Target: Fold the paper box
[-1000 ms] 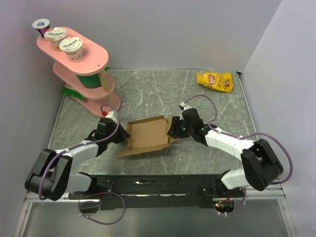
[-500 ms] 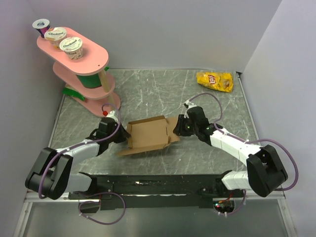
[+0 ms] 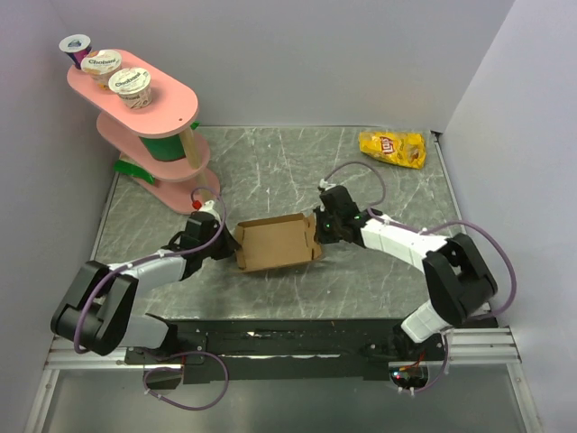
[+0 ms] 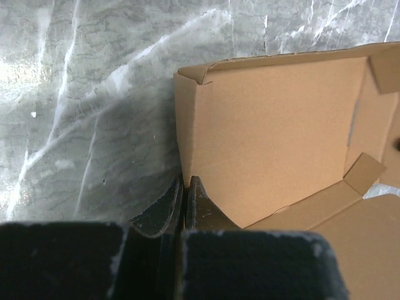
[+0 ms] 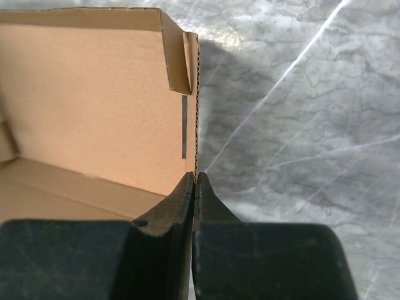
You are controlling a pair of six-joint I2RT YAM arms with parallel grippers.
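Brown corrugated cardboard sits at the middle of a grey marble-patterned table [image 3: 397, 198], where the paper box [image 3: 275, 244] lies partly formed, its open side up and its walls raised around a flat floor. The left gripper [image 3: 231, 244] reaches in low from the near left. Its dark fingers [image 4: 156, 215] are pressed together on the lower edge of the box's left wall, away from the corner where a small tab folds inward. The right gripper [image 3: 318, 233] comes in from the opposite side. In the right wrist view its fingers [image 5: 169, 209] are closed tight on the raw corrugated edge of the right wall, which runs straight down into the seam between them. A short flap is tucked inside that upper corner. A loose flap lies out flat along the box's near side, seen in the left wrist view.

At the far right corner of the table rests a yellow Lay's chip bag [image 3: 392, 148], well apart from the box. A pink tiered stand [image 3: 158, 117] rises at the far left, with three yogurt cups [image 3: 129, 84] on its top shelf.
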